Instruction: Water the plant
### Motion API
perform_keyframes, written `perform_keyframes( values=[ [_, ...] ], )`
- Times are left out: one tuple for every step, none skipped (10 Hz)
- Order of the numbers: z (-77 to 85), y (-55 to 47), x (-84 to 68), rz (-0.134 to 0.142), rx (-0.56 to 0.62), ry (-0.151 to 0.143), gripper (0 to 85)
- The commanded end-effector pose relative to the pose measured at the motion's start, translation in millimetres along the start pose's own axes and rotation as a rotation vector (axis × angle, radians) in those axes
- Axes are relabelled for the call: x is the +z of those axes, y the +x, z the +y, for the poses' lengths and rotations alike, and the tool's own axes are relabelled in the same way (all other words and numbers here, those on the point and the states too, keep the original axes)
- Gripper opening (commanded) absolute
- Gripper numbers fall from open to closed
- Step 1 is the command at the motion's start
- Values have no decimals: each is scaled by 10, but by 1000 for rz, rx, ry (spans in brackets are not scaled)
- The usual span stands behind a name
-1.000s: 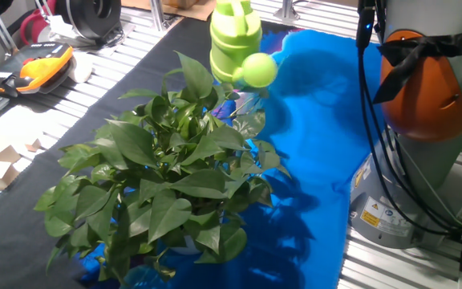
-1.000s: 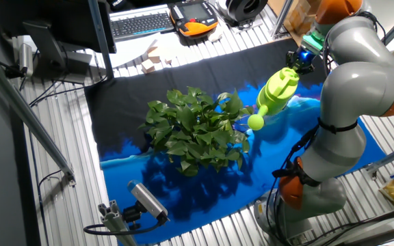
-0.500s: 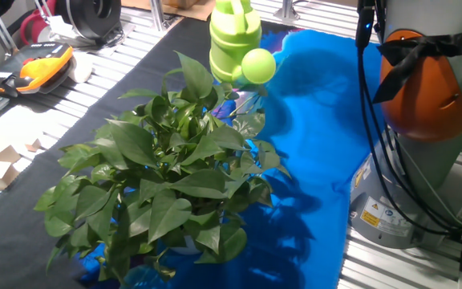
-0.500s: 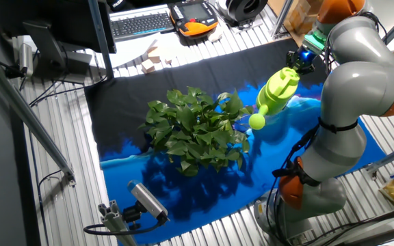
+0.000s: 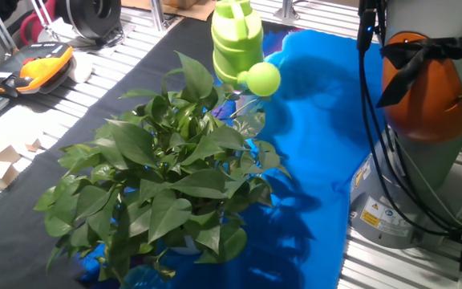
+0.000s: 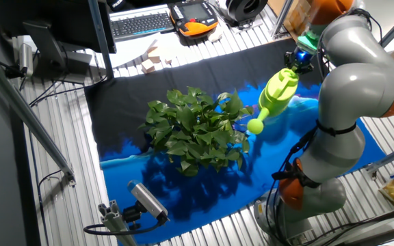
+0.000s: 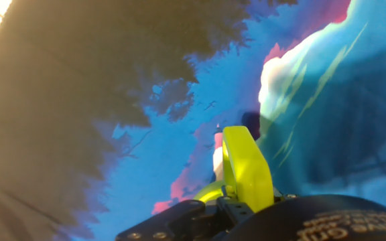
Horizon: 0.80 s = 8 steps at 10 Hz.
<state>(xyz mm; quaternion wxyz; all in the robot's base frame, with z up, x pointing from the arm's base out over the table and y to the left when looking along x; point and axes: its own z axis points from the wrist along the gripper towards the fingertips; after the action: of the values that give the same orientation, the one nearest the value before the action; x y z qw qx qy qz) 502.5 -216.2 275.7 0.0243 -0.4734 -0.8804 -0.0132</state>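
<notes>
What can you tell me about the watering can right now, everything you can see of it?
The watering can is lime-green, plastic-looking, with a ribbed body, a handle and a round spout head. The gripper holds it in the air by the handle, tilted spout-down. The head hangs at the plant's edge, above the blue cloth. No water is visible.

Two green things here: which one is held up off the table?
The watering can, lime green and tilted spout-down in the claw. The plant, darker and leafy, stands on the table.
</notes>
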Motion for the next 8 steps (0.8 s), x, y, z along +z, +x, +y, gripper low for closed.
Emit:
perform_keyframes(
  values=[
    [2,2,-1,1,17,-7,0],
    [2,2,-1,0,33,-14,0],
    [2,2,-1,-7,42,-17,0],
    [2,2,-1,-21,53,-10,0],
    [2,2,-1,-27,65,-10,0],
    [2,2,-1,-22,63,-17,0],
    [2,2,-1,-18,60,-23,0],
    [2,2,-1,-18,56,-22,0]
  ],
)
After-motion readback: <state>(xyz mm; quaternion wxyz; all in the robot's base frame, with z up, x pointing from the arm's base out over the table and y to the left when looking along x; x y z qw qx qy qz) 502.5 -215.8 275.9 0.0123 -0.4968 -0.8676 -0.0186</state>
